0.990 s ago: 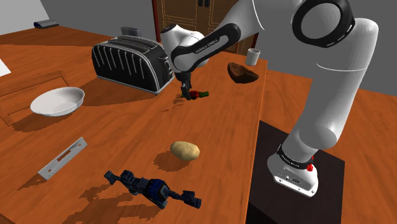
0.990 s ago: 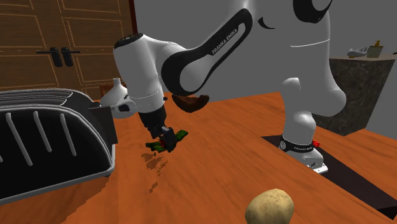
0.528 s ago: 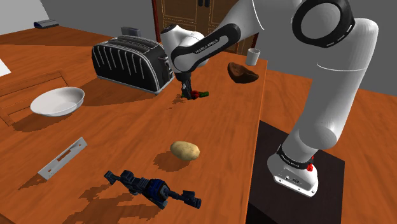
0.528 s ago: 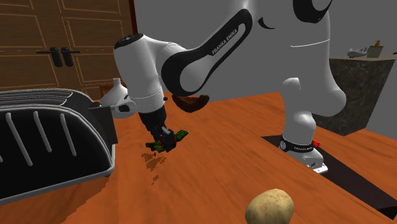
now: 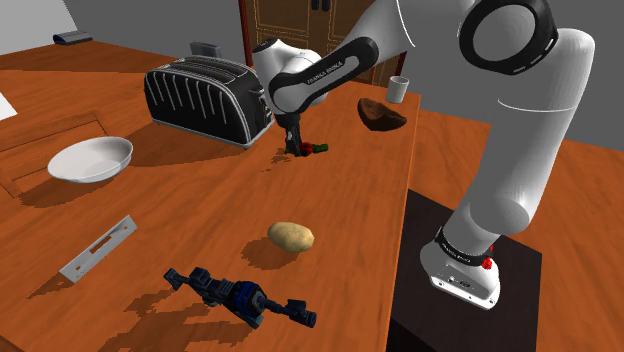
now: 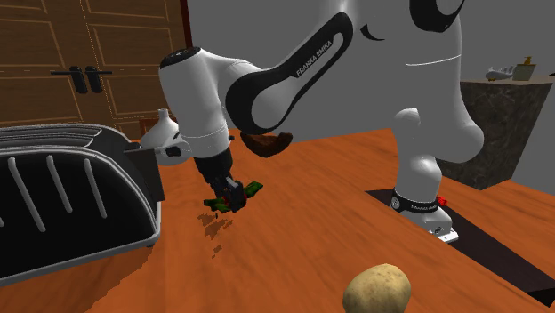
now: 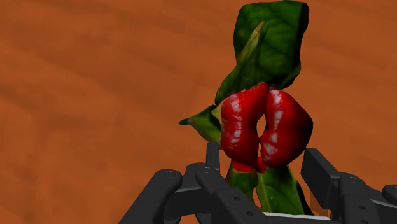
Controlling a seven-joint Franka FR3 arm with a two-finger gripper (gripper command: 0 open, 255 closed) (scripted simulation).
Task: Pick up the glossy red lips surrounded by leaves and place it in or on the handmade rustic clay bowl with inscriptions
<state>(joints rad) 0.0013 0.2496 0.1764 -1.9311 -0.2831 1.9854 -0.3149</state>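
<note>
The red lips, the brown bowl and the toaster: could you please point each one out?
red lips (image 7: 240,127), wrist view, left glossy lobe.
brown bowl (image 5: 382,118), shoulder view, outer wall.
toaster (image 5: 205,102), shoulder view, ribbed side.

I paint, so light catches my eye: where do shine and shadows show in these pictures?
Wrist view: white glints streak the red lips, so they look wet. Shoulder view: the potato and the white bowl throw dark shadows on the table, toward that view's lower left. Second exterior view: the shadow under the gripper breaks into jagged blocks.
</note>
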